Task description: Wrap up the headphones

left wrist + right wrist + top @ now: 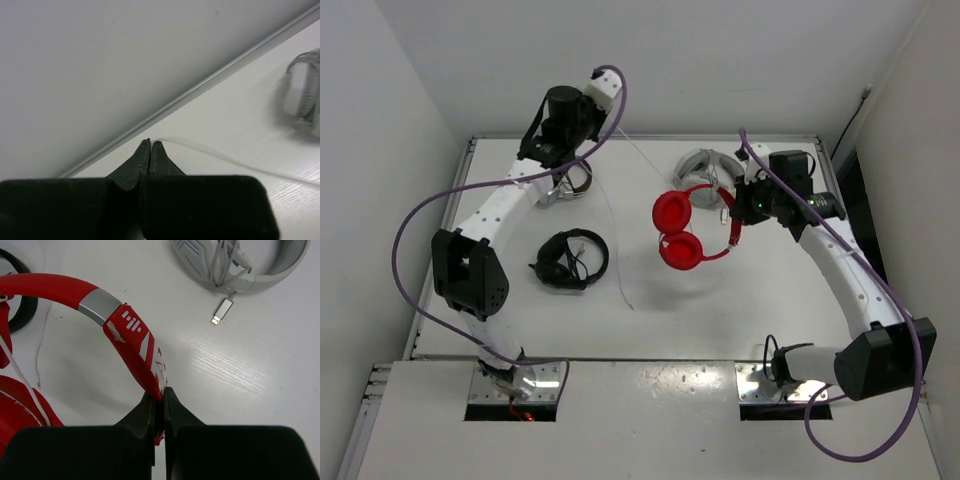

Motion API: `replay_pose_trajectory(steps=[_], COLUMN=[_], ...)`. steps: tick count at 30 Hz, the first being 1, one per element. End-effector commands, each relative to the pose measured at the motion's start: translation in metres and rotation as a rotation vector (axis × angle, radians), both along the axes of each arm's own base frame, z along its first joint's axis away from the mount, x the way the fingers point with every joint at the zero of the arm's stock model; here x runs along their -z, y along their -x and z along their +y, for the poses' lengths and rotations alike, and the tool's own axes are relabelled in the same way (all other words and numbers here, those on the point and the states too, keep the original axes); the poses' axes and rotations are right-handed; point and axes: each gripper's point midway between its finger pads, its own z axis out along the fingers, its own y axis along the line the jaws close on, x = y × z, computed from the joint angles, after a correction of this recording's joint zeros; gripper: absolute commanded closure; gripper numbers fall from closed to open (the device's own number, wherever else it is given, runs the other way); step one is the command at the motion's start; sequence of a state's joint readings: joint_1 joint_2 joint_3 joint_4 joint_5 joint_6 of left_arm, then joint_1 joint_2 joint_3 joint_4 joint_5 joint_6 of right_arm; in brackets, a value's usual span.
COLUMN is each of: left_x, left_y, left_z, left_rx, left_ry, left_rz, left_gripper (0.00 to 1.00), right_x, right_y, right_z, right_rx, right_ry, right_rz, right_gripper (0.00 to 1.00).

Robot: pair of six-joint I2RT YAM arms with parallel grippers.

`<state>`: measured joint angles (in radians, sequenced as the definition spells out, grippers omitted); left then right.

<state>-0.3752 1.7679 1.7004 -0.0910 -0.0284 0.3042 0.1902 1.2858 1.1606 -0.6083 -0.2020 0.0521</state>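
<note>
Red headphones (672, 212) were held in the air above the middle of the tabletop (770, 300), toward its right side, the thin headband arching off to the right. As far as I could judge, the wrapping had hardly begun. The white cable (220, 153) was passed round the red headphones at the earcups. One loose stretch trailed across the bare surface toward the near edge, passing just beside a black pair of headphones (570, 260), and another stretch ran off toward the back left. So the grips were in place, and more turns of cable round the band or cups remained to be done. The right arm reached in from its base at the near right, elbow bent. Its fingers (147, 407) were closed on the patterned end of the headband, pinching it just below the silver collar and holding the set up. The left arm stretched far up the left side to the back edge, where the tabletop met the wall. Its fingers (145, 155) were pressed together with the end of the thin cable caught at their very tips, the line curving away to the right from there. A white and grey pair of headphones (705, 165) sat just behind the red ones, its plug (220, 315) lying loose beside it, close enough that I thought a swinging cable might snag it.
</note>
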Motion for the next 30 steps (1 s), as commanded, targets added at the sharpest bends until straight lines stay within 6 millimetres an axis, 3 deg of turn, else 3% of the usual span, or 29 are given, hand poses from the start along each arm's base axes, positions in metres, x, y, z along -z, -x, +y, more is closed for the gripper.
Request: replay_pose_trajectory(steps=[1,3,4,5,7,8,9,13,14,15,19,22,26,30], left_x=[-0.008,0.005,-0.002,0.012,0.014,0.033,0.039,0.063,0.081,0.076,0.101,0.118,0.146,0.171], left_y=[-0.006,-0.004,-0.001,0.002,0.013,0.022,0.028,0.08,0.093,0.105,0.15,0.179,0.207,0.227], left_z=[0.048,0.059,0.07,0.072,0.069,0.064,0.064,0.018,0.012,0.006,-0.032,-0.058,-0.091,-0.124], left_rx=[-0.103,-0.112,-0.124,-0.114,-0.047,-0.007,0.028,0.277,0.311,0.343,0.472,0.561,0.638,0.694], left_ry=[0.029,0.022,0.029,0.023,0.021,0.009,0.001,0.01,0.01,0.015,0.084,0.118,0.144,0.163], left_rz=[-0.013,0.014,-0.001,0.027,0.034,0.071,0.08,0.139,0.177,0.168,0.279,0.373,0.488,0.565], left_gripper=[1.0,1.0,1.0,1.0,1.0,1.0,1.0,1.0,1.0,1.0,1.0,1.0,1.0,1.0], right_x=[-0.028,-0.032,-0.036,-0.041,-0.053,-0.058,-0.06,-0.077,-0.078,-0.079,-0.076,-0.068,-0.037,-0.032], right_y=[-0.005,-0.005,-0.006,-0.009,-0.01,-0.012,-0.014,-0.026,-0.031,-0.033,-0.04,-0.048,-0.046,-0.038], right_z=[0.0,-0.003,-0.003,-0.008,-0.006,-0.012,-0.009,-0.009,-0.013,-0.011,-0.015,-0.033,-0.069,-0.101], right_rx=[0.005,0.018,0.024,0.047,0.065,0.094,0.125,0.251,0.286,0.307,0.401,0.496,0.639,0.76], right_ry=[-0.053,-0.075,-0.083,-0.103,-0.174,-0.205,-0.263,-0.413,-0.438,-0.464,-0.506,-0.445,-0.308,-0.26], right_rz=[-0.091,-0.085,-0.091,-0.095,-0.093,-0.091,-0.061,0.0,0.013,0.028,0.062,0.033,0.047,0.017], right_gripper=[1.0,1.0,1.0,1.0,1.0,1.0,1.0,1.0,1.0,1.0,1.0,1.0,1.0,1.0])
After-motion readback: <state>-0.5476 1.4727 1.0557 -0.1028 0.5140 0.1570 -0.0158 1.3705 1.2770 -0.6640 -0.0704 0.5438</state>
